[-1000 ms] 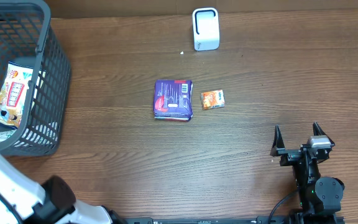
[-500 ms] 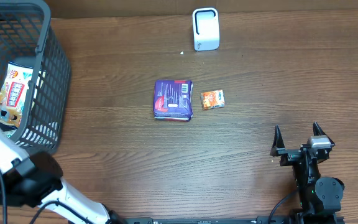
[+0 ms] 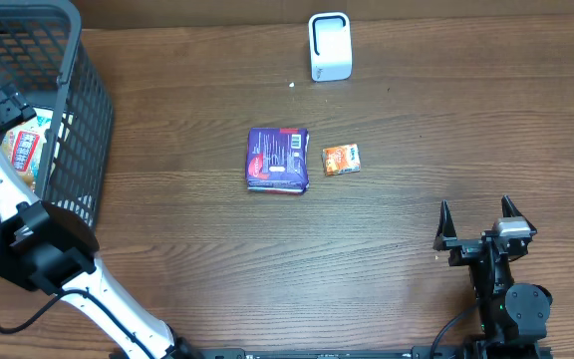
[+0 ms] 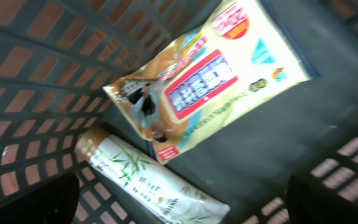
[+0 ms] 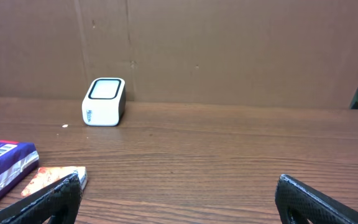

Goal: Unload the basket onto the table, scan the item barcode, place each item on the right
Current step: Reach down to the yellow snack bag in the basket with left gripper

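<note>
the left end effector point(image 4: 182, 202) hangs wide open inside the basket point(image 3: 83, 120) well above the yellow snack packet point(image 4: 210, 93), probably poised to lift it toward the white scanner point(image 3: 330, 46) across the tabletop point(image 3: 417, 130), while the right end effector point(image 3: 475, 205) rests open and empty.

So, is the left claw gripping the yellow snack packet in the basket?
No, the yellow snack packet lies on the basket floor ahead of the left claw, which stands open and clear of it.

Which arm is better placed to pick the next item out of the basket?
Left. The left end effector, open, hangs inside the basket above the yellow snack packet; the right end effector sits open across the table.
</note>
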Available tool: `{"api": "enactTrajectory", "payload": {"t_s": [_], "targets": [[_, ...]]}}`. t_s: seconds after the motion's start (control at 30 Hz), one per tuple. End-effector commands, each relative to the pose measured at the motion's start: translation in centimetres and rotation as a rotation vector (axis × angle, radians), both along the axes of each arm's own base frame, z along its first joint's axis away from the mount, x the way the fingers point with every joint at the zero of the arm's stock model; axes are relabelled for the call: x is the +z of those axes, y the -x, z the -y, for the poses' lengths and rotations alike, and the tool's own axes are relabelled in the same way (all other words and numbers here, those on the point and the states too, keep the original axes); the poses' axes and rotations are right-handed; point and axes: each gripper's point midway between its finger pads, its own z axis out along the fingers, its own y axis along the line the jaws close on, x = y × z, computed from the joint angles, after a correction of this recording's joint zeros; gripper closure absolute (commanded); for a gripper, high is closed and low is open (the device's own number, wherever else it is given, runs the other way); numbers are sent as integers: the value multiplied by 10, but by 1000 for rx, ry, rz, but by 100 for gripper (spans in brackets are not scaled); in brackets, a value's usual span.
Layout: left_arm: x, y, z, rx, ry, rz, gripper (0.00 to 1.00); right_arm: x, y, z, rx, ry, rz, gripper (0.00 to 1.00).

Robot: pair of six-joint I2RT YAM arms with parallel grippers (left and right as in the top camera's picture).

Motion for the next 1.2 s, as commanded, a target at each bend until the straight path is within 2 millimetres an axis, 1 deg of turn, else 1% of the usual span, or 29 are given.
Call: {"api": "enactTrajectory", "payload": {"t_s": [0.0, 0.1, 0.27, 0.4, 0.5, 0.57, 0.8, 0.93, 1.17], "targets": [[-15, 1, -4, -11, -49, -96, 3, -1, 0, 1, -7, -6, 5, 0], [-30, -5, -3, -20, -33, -114, 1, -1, 0, 1, -7, -6, 5, 0], [-52, -12, -2, -32, -33, -159, 1, -1, 0, 1, -7, -6, 5, 0], [-56, -16, -7, -28, -100, -201, 1, -1, 0, 1, -7, -6, 5, 0], [-64, -24, -7, -64, -95, -199, 2, -1, 0, 1, -7, -6, 5, 0], [-73, -28, -5, -88, -79, -207, 3, -1, 0, 1, -7, -6, 5, 0], [-111, -32, 0, -138, -41, -285, 4, -1, 0, 1, -7, -6, 5, 0], [-122, -38, 2, -164, -34, -291, 4, -1, 0, 1, -7, -6, 5, 0], [-133, -52, 8, -238, -34, -292, 5, -1, 0, 1, -7, -6, 5, 0]]}}
